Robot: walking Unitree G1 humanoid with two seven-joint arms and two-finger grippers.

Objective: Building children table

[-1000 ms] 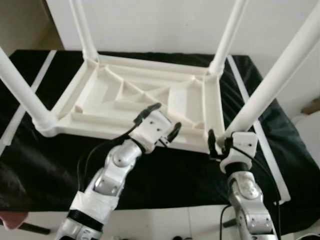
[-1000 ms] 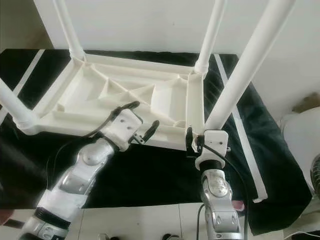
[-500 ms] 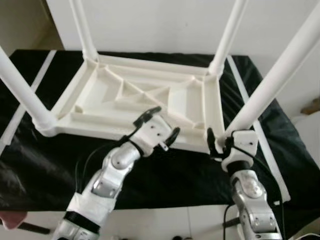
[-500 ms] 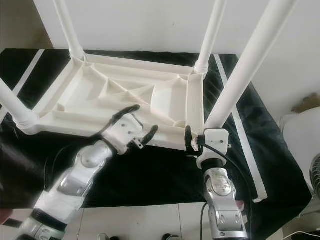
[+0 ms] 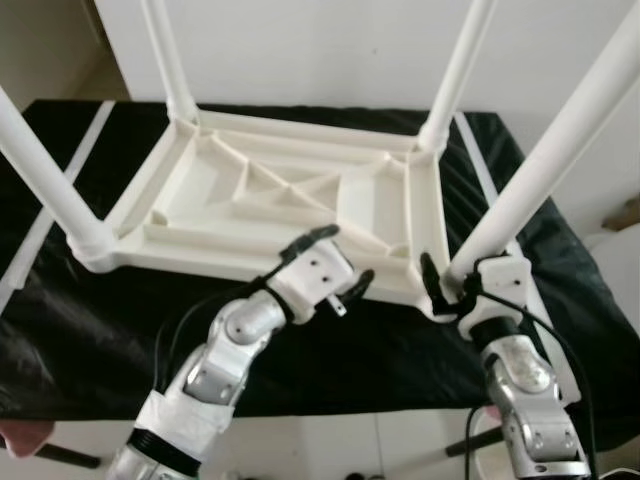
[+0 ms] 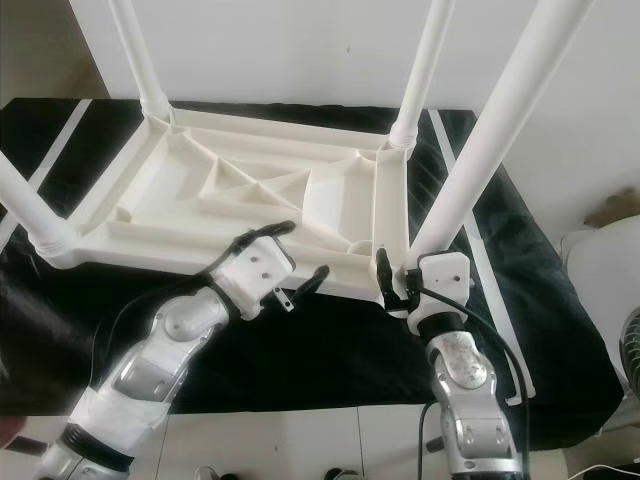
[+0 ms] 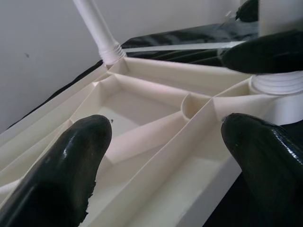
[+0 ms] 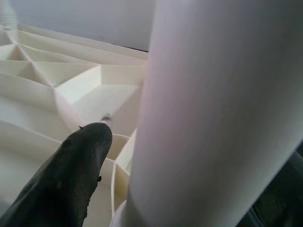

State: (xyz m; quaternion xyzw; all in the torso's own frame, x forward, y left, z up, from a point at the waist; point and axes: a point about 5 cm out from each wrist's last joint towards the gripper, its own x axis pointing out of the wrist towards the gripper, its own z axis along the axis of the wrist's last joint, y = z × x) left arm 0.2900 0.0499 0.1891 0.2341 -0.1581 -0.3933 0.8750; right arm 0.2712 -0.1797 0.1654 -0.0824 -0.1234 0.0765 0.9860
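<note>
Left hand (image 5: pixel 338 262) now nearer table leg (image 5: pixel 545 160).

So the worktop (image 5: pixel 60 330) has a black cloth (image 5: pixel 90 300) draped over it, kinda shiny and wrinkled, with white stripes (image 5: pixel 520 270) running down both sides. White wall (image 5: pixel 320 50) behind it. Pale tiled floor (image 5: pixel 330 445) along the near edge, plus something white and round (image 6: pixel 605 280) off to the right

A plain indoor room, likely a home: a bare white wall (image 5: pixel 300 45) across the top of the frame, pale tiled floor (image 5: pixel 330 445) along the bottom, and a low surface draped in a black cloth (image 5: pixel 90 330) with white stripes.
</note>
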